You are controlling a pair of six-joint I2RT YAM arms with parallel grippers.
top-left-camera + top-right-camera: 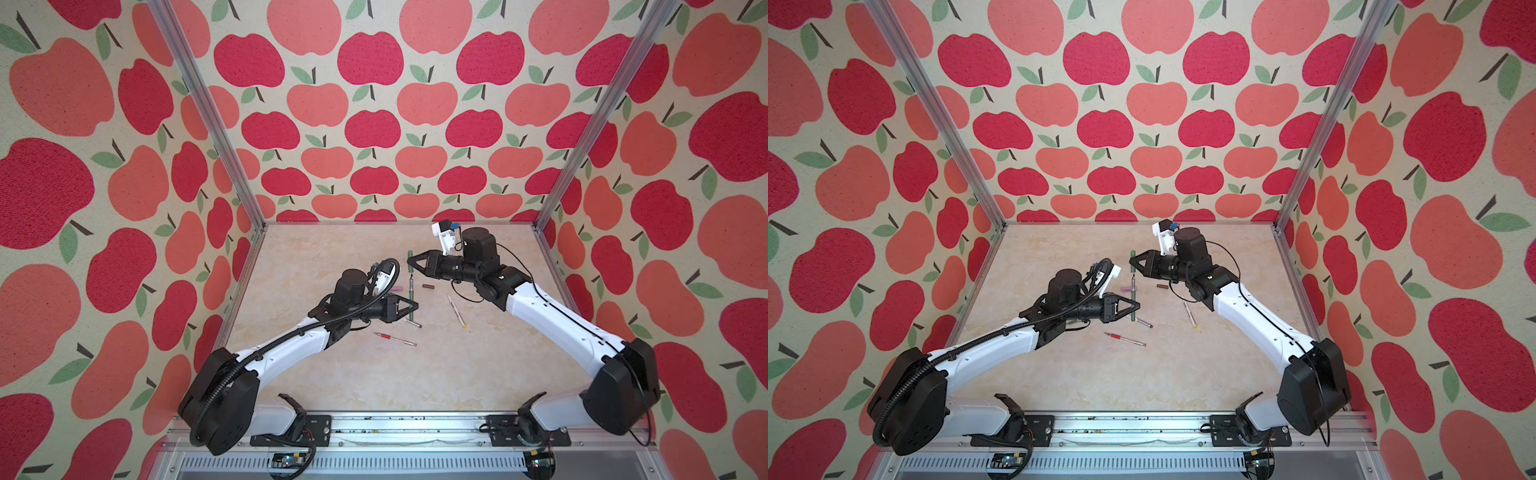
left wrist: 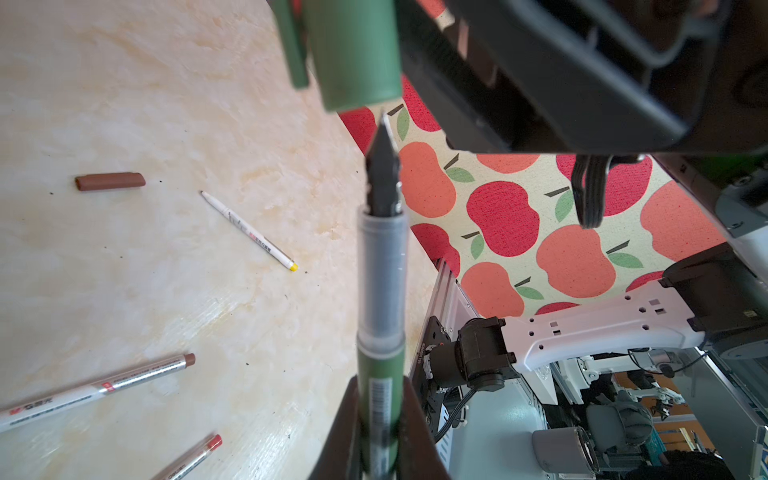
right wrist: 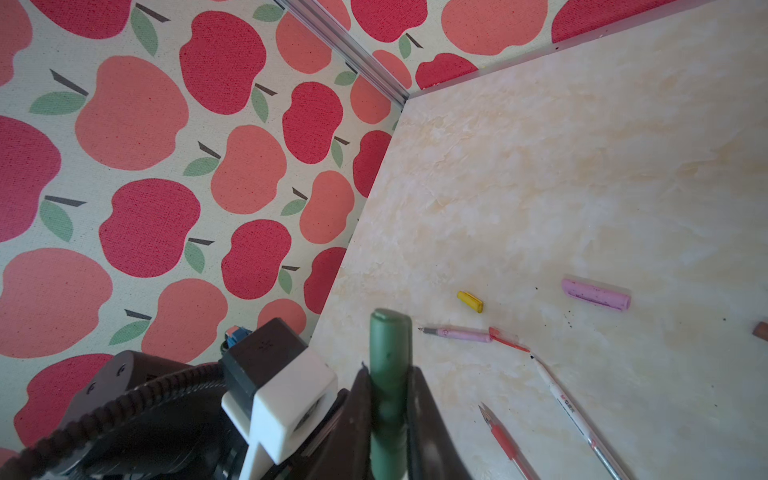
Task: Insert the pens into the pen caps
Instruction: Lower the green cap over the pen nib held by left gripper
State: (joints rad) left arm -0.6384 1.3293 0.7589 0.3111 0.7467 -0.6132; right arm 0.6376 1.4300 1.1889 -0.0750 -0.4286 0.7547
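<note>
My left gripper [image 1: 415, 306] [image 2: 380, 432] is shut on the dark green pen [image 1: 412, 297] [image 2: 380, 291], which stands with its black tip up. My right gripper [image 1: 409, 262] [image 3: 388, 399] is shut on the dark green cap [image 1: 409, 257] [image 3: 390, 353] [image 2: 353, 54]. The cap hangs in line above the pen. In the left wrist view the nib stops just short of the cap's open end. Both top views show a small gap between pen [image 1: 1133, 295] and cap [image 1: 1133, 257].
On the marble table lie a brown cap [image 1: 428, 286], a lilac cap [image 3: 596, 294], a yellow cap [image 3: 470, 301], a white-and-yellow pen [image 1: 456, 311], a red pen [image 1: 395, 339], a white-and-brown pen [image 2: 95, 388] and a pink pen [image 3: 457, 333]. Apple-print walls surround the table.
</note>
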